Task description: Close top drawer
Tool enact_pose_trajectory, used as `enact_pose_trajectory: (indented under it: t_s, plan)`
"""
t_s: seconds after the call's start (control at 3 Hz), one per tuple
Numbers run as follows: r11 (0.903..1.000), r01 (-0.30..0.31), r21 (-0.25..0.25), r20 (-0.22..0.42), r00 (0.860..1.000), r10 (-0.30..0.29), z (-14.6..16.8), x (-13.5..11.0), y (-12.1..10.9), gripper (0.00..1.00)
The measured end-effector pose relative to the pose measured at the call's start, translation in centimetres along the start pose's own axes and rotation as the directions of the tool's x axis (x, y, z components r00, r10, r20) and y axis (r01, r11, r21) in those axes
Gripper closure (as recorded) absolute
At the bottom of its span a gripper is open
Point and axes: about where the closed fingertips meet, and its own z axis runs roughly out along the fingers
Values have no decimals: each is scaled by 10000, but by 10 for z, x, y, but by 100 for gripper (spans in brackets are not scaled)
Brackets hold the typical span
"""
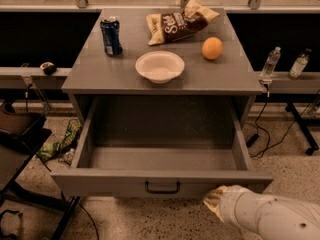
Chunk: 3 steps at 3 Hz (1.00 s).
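— While the top drawer (105, 184) stands this far out of the cabinet, where is the gripper?

— Low at the near right, just on the near side of the drawer's front panel, between the handle and its right end. The gripper (214, 203) is the pale tip of the white arm (270, 216) that comes in from the near right corner. Whether it is apart or together I cannot tell; it holds nothing that I can see.

— And the drawer itself?

— Open nearly its whole depth under the grey cabinet top (100, 74), bare inside. Its front runs left to right, with the black loop handle (162, 187) at the middle.

— So which way does the front lie from the gripper?

— Far and a little left. The handle sits to the gripper's left, near but apart. I cannot say if the tip touches the panel or stops just short.

— Then the move is a push?

— I judge so: straight towards the far side, across the front's long line. Pushing right of the handle may twist the drawer on its runners, so shifting left towards the handle first looks wiser.

— Anything on top at risk?

— A white bowl (160, 66), a blue can (110, 35), a chip bag (181, 23) and an orange (212, 48) stand there; a hard shut could set the orange rolling.
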Motion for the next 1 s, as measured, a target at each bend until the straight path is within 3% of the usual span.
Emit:
enact_pose_trajectory:
  t_s: [0.67, 1.0]
  plan:
    - [9914, 1288, -218, 1278, 9839, -1250, 26, -71, -21, 100]
    - [9846, 1729, -263, 1563, 9735, -1667, 36, -90, -39, 100]
